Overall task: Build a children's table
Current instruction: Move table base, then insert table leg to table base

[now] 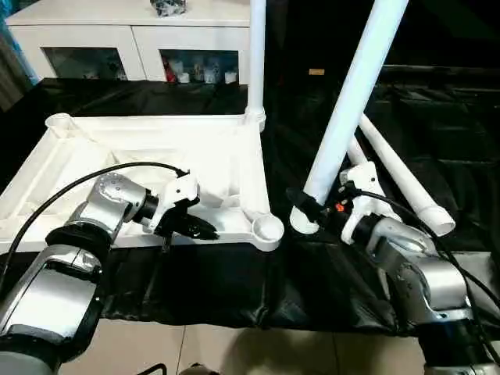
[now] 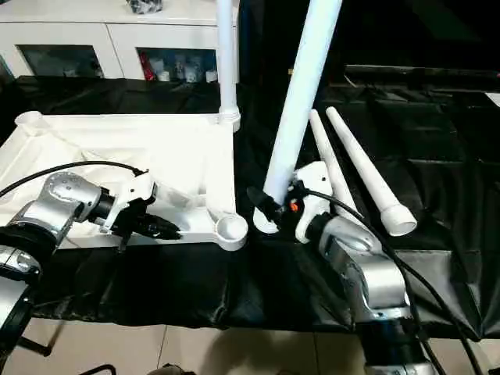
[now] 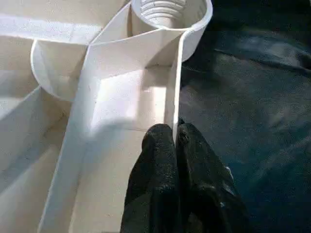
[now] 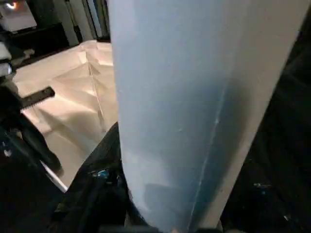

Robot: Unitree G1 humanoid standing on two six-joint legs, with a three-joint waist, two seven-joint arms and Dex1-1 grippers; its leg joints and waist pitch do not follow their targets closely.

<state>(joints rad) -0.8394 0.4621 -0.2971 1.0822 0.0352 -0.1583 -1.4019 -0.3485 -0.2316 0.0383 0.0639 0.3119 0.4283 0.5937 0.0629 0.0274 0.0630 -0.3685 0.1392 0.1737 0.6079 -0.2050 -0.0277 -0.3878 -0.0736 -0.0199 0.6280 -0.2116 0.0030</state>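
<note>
The white tabletop (image 1: 156, 148) lies underside up on black cloth. One white leg (image 1: 256, 55) stands upright in its far right corner socket. My left gripper (image 1: 205, 228) is shut on the thin near rim of the tabletop (image 3: 172, 92), its two fingers pressed on either side of the wall, close to the near right socket (image 1: 268, 228). My right gripper (image 1: 308, 207) is shut on the thick lower end of a second leg (image 1: 351, 94). That leg leans up and to the right, with its foot in the air above the cloth just right of the near right socket. The held leg (image 4: 184, 97) is also close up in the right wrist view.
Two more white legs (image 1: 406, 183) lie on the black cloth (image 1: 234, 273) right of the held one, their thick ends toward me. A white cabinet with glass doors (image 1: 133, 39) stands behind the table. The cloth's front edge hangs over a light floor.
</note>
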